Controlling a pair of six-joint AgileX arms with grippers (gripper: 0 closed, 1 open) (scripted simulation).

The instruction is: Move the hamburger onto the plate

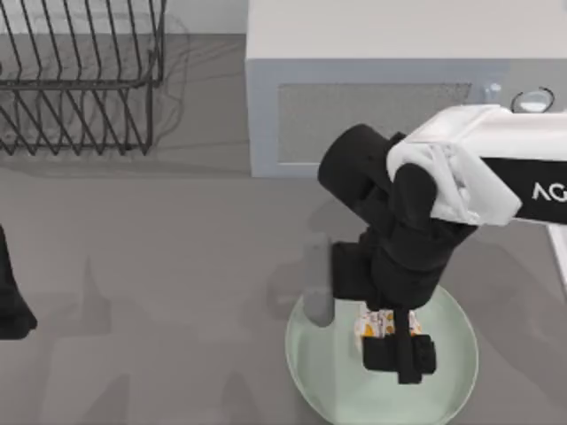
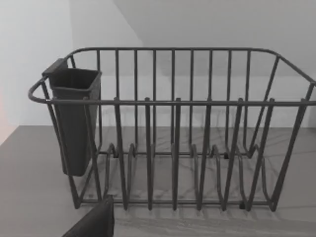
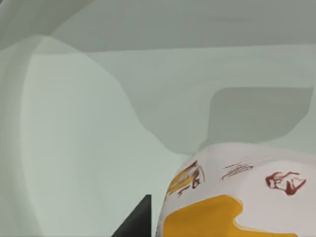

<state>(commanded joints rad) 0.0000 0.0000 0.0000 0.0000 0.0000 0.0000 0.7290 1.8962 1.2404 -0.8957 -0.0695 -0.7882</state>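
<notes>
The pale mint-green plate lies at the table's front right. My right gripper reaches straight down over its back half and is shut on the hamburger, a small white-wrapped lump with orange-yellow patches. In the right wrist view the hamburger sits close up, with one dark finger against its side and the glossy plate just behind it. Whether the hamburger touches the plate I cannot tell. My left gripper stays parked at the table's left edge.
A dark wire dish rack stands at the back left; in the left wrist view this rack carries a dark cutlery cup. A large white box-shaped appliance stands at the back right, just behind the right arm.
</notes>
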